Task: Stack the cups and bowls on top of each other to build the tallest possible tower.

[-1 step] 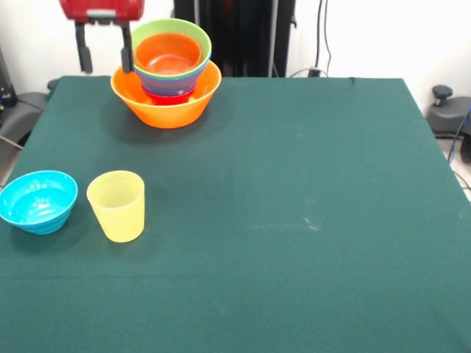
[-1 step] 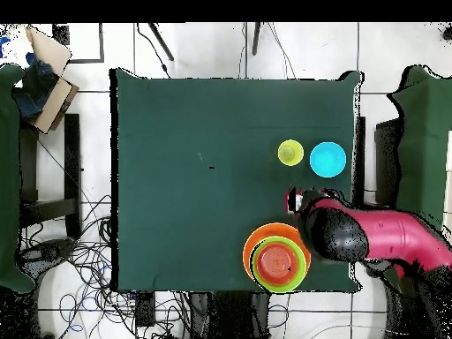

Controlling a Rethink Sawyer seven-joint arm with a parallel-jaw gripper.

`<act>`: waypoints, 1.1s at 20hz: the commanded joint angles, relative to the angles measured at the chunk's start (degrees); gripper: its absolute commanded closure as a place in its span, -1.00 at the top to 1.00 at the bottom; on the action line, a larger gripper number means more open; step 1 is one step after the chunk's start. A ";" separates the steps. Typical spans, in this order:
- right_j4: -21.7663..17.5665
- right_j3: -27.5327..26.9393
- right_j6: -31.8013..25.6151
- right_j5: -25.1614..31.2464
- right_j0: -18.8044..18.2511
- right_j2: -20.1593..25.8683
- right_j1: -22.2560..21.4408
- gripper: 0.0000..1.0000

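The tower stands at the table's far left: a large light-orange bowl [image 1: 165, 103] [image 2: 256, 252] holds nested red, blue and lime green bowls [image 1: 171, 31], with a small orange bowl [image 1: 168, 53] [image 2: 275, 259] on top. My gripper [image 1: 106, 56] [image 2: 297, 201] hangs open and empty just left of the tower, one finger [image 1: 126, 56] close to its rim. A pale-yellow cup [image 1: 118, 206] [image 2: 290, 153] stands upright at the near left. Beside it sits a cyan bowl [image 1: 37, 200] [image 2: 327, 159], close to the table's left edge.
A dark green cloth covers the table [image 1: 294, 220] [image 2: 203, 159]. Black equipment and cables [image 1: 235, 37] stand behind the far edge. The overhead view shows a cardboard box [image 2: 48, 79] on the floor off the table's corner.
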 commanded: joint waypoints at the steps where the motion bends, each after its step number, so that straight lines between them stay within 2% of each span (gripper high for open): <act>1: -0.86 -16.52 -10.06 8.53 5.01 1.82 11.05 1.00; 7: -1.54 -27.04 -12.00 10.72 9.33 1.91 18.42 1.00; 11: -2.85 -31.82 -11.40 9.40 11.82 1.22 22.44 1.00; 15: -3.53 -31.26 -9.66 7.89 12.91 -0.18 22.23 1.00; 19: -4.56 -27.33 -7.74 4.37 12.23 -1.54 21.65 1.00; 22: -5.56 -26.18 -9.01 2.56 11.01 -1.39 23.58 1.00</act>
